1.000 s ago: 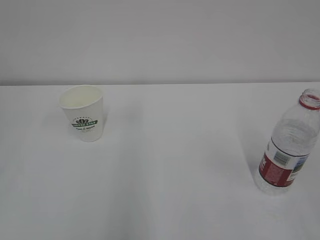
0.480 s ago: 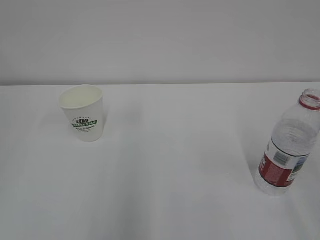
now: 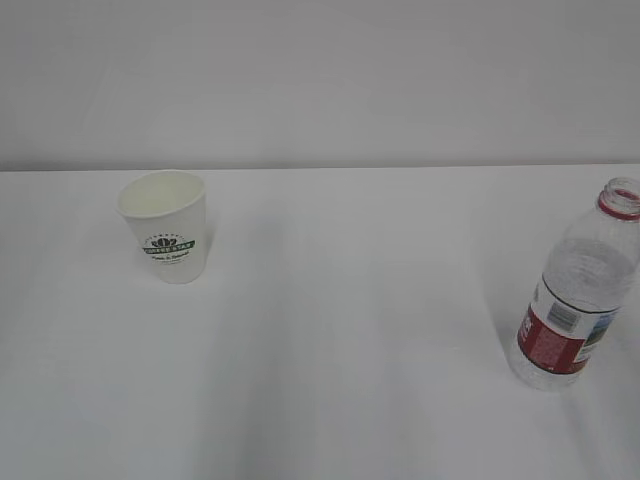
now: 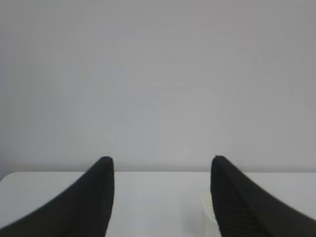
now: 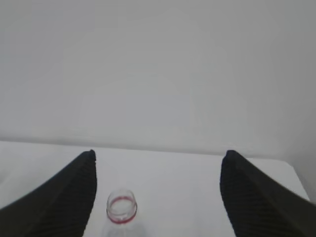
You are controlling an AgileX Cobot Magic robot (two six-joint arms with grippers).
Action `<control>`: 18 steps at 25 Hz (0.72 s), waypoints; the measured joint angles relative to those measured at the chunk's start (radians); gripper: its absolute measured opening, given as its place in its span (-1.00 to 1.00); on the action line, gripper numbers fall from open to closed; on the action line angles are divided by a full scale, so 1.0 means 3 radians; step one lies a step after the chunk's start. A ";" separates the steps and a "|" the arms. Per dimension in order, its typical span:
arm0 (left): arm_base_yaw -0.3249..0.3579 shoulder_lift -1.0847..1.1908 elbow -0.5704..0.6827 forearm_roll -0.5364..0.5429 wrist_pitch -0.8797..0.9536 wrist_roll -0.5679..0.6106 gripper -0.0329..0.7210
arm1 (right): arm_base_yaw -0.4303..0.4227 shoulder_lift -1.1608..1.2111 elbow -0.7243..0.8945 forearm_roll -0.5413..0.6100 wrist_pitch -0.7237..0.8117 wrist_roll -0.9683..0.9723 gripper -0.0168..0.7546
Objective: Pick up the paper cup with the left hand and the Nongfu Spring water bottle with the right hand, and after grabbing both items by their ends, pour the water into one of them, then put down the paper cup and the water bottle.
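The paper cup stands upright on the left of the white table, its green logo facing the exterior view. The Nongfu Spring water bottle stands upright and uncapped at the right edge of that view. Whether it holds water I cannot tell. Neither arm shows in the exterior view. In the left wrist view my left gripper is open, and the cup's rim peeks out beside its right finger. My right gripper is open, with the bottle's mouth below, near its left finger.
The white table runs back to a plain grey wall. Its far edge shows in both wrist views. Nothing else stands on the table between the cup and the bottle.
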 joint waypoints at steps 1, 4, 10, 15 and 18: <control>-0.0007 0.0084 0.0000 0.0000 -0.0105 0.0000 0.28 | 0.0000 0.0042 0.0000 0.0000 -0.0115 0.0000 0.57; -0.0107 0.0311 0.0000 0.0000 -0.0421 0.0000 0.28 | 0.0000 0.0142 0.0000 0.0000 -0.0459 0.0000 0.57; -0.0419 0.0755 0.0000 0.0420 -0.0806 0.0000 0.28 | 0.0000 0.0195 0.0000 0.0000 -0.0870 0.0000 0.57; -0.0553 0.0857 0.0006 0.0552 -0.0814 0.0000 0.28 | 0.0000 0.0197 0.0000 0.0000 -0.0916 0.0000 0.57; -0.0553 0.0857 0.0006 0.0559 -0.0806 0.0000 0.28 | 0.0000 0.0248 0.0000 0.0000 -0.0921 0.0000 0.57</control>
